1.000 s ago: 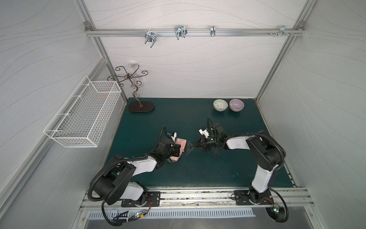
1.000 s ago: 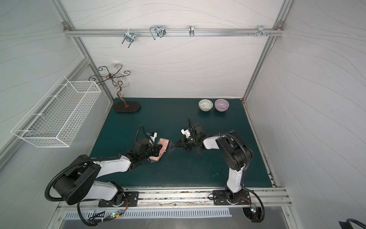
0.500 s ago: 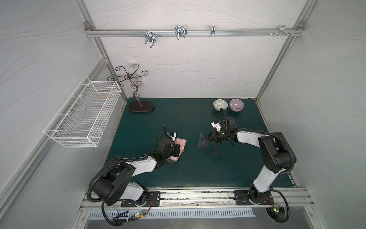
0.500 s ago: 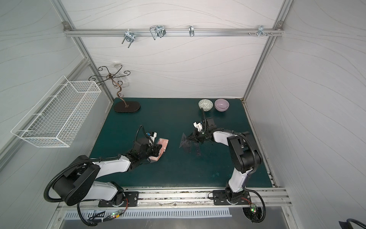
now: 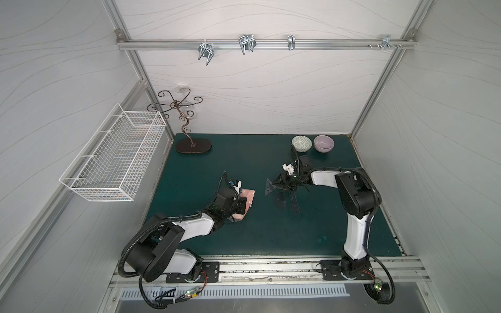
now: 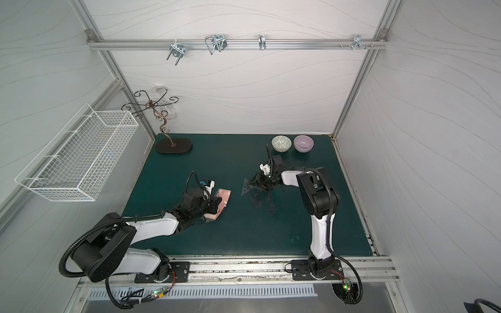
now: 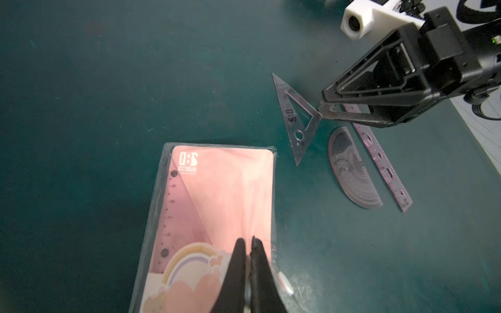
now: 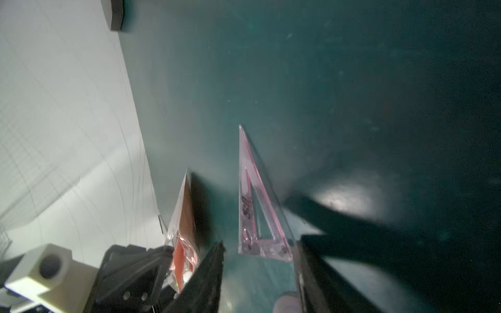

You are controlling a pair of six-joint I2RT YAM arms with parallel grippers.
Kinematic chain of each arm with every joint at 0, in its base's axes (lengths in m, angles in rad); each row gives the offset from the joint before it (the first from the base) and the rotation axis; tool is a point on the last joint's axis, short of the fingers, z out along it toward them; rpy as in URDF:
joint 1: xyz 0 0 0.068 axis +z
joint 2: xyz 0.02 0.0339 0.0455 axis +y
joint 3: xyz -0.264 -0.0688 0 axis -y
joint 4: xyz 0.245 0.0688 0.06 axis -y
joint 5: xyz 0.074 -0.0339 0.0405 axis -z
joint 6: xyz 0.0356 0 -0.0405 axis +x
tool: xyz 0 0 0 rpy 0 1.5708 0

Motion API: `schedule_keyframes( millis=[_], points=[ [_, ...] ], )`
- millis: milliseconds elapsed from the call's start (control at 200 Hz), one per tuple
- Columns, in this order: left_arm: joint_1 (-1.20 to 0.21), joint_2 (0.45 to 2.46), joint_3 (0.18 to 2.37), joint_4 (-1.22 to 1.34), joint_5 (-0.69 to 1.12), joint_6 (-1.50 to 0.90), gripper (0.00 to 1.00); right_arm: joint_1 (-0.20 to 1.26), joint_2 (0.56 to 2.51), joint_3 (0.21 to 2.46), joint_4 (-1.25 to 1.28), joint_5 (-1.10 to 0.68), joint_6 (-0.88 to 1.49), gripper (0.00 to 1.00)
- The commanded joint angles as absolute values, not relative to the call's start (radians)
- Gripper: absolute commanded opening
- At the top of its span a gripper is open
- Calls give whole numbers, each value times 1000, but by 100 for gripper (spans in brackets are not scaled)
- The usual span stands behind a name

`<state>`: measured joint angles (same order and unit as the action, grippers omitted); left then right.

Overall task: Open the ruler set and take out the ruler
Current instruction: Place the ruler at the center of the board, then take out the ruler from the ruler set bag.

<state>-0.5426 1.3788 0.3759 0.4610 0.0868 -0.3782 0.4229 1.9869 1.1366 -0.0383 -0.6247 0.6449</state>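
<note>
Left end effector (image 7: 248, 244) is clenched on the pink ruler set (image 7: 217, 195). Right end effector (image 8: 259, 244) is released, jaws apart beside a triangle (image 7: 291, 119) on the tabletop (image 7: 108, 81).

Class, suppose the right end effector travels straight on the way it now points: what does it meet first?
Most likely the see-through pink-edged plastic triangle, lying directly ahead of the right end effector, its near edge between the open jaws. Exact depth is unclear.
</note>
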Motion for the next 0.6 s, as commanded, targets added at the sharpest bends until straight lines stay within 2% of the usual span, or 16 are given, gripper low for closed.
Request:
schedule_keyframes(
  millis=[0,75,105,275,375,440,595],
  points=[
    [-545,1377,393,504,93,-379,0,449,1874,1088,-93,-558,614,49],
    [-545,1382,392,510,95,-382,0,481,1788,1039,-45,-566,613,46],
    [-545,1382,393,511,95,-382,0,498,1764,1024,-18,-590,615,42],
    [-543,1375,393,514,98,-383,0,577,1816,949,363,-890,878,23],
    [-545,1368,388,514,97,-383,0,638,1837,943,420,-873,898,13],
    [-546,1368,387,516,97,-384,0,674,1866,951,439,-865,908,2],
    [-546,1372,391,514,103,-380,0,729,1929,951,503,-859,961,0]
  ],
)
